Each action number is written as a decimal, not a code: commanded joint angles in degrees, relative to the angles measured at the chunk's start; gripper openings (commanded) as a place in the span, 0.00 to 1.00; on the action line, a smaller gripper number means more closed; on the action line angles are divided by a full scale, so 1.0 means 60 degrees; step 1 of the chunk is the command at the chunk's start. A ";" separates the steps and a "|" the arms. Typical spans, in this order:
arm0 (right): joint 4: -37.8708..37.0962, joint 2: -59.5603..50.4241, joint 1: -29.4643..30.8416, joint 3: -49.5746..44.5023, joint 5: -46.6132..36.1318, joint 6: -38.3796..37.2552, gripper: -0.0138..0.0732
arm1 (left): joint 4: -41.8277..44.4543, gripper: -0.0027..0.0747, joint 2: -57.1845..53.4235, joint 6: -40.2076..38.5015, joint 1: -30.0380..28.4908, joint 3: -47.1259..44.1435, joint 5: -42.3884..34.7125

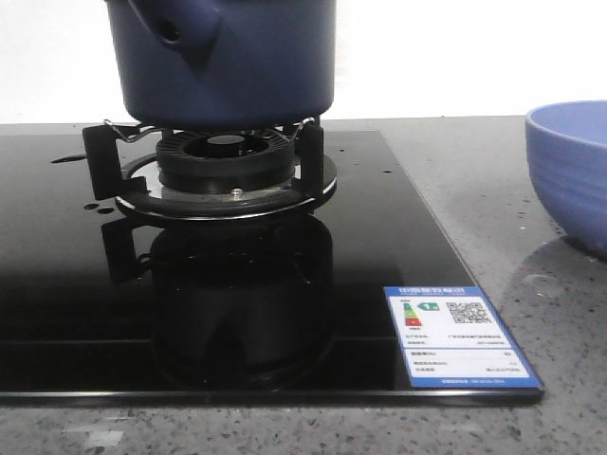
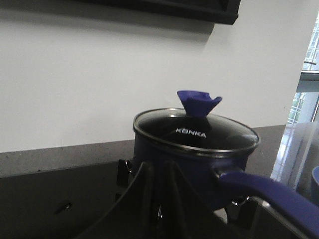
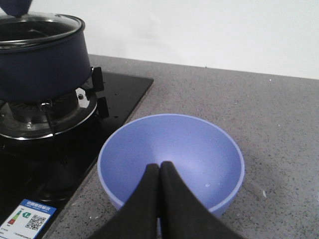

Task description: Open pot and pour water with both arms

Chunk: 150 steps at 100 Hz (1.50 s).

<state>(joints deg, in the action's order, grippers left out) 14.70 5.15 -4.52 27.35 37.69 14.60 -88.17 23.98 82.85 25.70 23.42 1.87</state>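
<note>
The dark navy pot (image 1: pixel 223 57) stands on the gas burner (image 1: pixel 226 161), its long handle (image 1: pixel 173 28) facing the camera. In the left wrist view the pot (image 2: pixel 194 164) carries a glass lid (image 2: pixel 197 132) with a blue knob (image 2: pixel 198 102), and its handle (image 2: pixel 269 194) points off to one side. My left gripper (image 2: pixel 159 167) is shut and empty, low and just short of the pot's side. My right gripper (image 3: pixel 160 165) is shut and empty, held above the periwinkle bowl (image 3: pixel 172 159). Neither gripper shows in the front view.
The black glass hob (image 1: pixel 85 284) has a blue label (image 1: pixel 460 336) at its front right corner. The periwinkle bowl (image 1: pixel 574 171) stands on the grey speckled counter (image 1: pixel 512 218) to the right of the hob. A white wall runs behind.
</note>
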 commanded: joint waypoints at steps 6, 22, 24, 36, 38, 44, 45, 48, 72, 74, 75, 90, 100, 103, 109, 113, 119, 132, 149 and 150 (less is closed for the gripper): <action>0.0195 -0.0643 -0.0011 -0.0169 -0.1090 0.0111 0.09 | -0.0116 0.01 -0.0461 -0.0091 0.0002 -0.0425 0.0000; 0.0195 -0.0712 -0.0011 -0.0188 -0.1007 0.0111 0.09 | -0.0301 0.01 -0.0479 -0.0091 0.0002 -0.0617 0.0231; 0.0195 -0.0712 -0.0011 -0.0188 -0.1007 0.0111 0.09 | -0.0301 0.01 -0.0479 -0.0091 0.0002 -0.0617 0.0267; 0.0195 -0.0712 -0.0011 -0.0188 -0.1007 0.0111 0.09 | -0.0301 0.01 -0.0479 -0.0091 0.0002 -0.0617 0.0322; 0.0195 -0.0712 -0.0011 -0.0188 -0.1007 0.0111 0.09 | -0.0301 0.01 -0.0479 -0.0091 0.0002 -0.0617 0.0322; 0.0195 -0.0712 -0.0011 -0.0188 -0.1007 0.0111 0.09 | -0.0301 0.01 -0.0479 -0.0091 0.0002 -0.0617 0.0322; 0.0195 -0.0712 -0.0011 -0.0188 -0.1007 0.0111 0.09 | -0.0301 0.01 -0.0479 -0.0091 0.0002 -0.0617 0.0322; 0.0195 -0.0712 -0.0011 -0.0188 -0.1007 0.0111 0.09 | -0.0301 0.01 -0.0479 -0.0091 0.0002 -0.0617 0.0322; 0.0195 -0.0712 -0.0011 -0.0188 -0.1007 0.0111 0.09 | -0.0301 0.01 -0.0479 -0.0091 0.0002 -0.0617 0.0322; 0.0195 -0.0712 -0.0011 -0.0188 -0.1007 0.0111 0.09 | -0.0301 0.01 -0.0479 -0.0091 0.0002 -0.0617 0.0322; 0.0195 -0.0712 -0.0011 -0.0188 -0.1007 0.0111 0.09 | -0.0301 0.01 -0.0479 -0.0091 0.0002 -0.0617 0.0322; 0.0195 -0.0712 -0.0011 -0.0188 -0.1007 0.0111 0.09 | -0.0301 0.01 -0.0479 -0.0091 0.0002 -0.0617 0.0322; 0.0195 -0.0712 -0.0011 -0.0188 -0.1007 0.0111 0.09 | -0.0228 0.01 -0.0479 -0.0091 0.0002 -0.0617 0.0220; 0.0195 -0.0712 -0.0011 -0.0188 -0.1007 0.0111 0.09 | -0.0171 0.01 -0.0517 -0.0091 0.0002 -0.0617 0.0241; 0.0195 -0.0712 -0.0011 -0.0188 -0.1007 0.0111 0.09 | 0.0816 0.01 -0.0658 -0.0157 0.0002 -0.0585 0.0350; 0.0195 -0.0712 -0.0011 -0.0188 -0.1007 0.0111 0.09 | 0.1523 0.01 -0.0792 -0.0248 0.0002 -0.0537 0.0386; 0.0195 -0.0712 -0.0011 -0.0188 -0.1007 0.0111 0.09 | 0.3259 0.01 -0.0971 -0.1301 0.0002 -0.0488 0.0209; 0.0195 -0.0712 -0.0011 -0.0188 -0.1007 0.0111 0.09 | 0.8861 0.01 -0.1250 -0.6485 0.0002 -0.0663 -0.0578; 0.0195 -0.0712 -0.0011 -0.0188 -0.1007 0.0111 0.09 | 1.4694 0.01 -0.1557 -1.2562 -0.0352 -0.1535 -0.1109; 0.0195 -0.0712 -0.0011 -0.0188 -0.1007 0.0111 0.09 | 1.4694 0.01 -0.1574 -1.2620 -0.0397 -0.1580 -0.1109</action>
<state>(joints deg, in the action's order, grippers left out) 15.46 0.00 -4.52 24.84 36.50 14.68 -13.72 14.90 23.26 25.14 15.05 0.00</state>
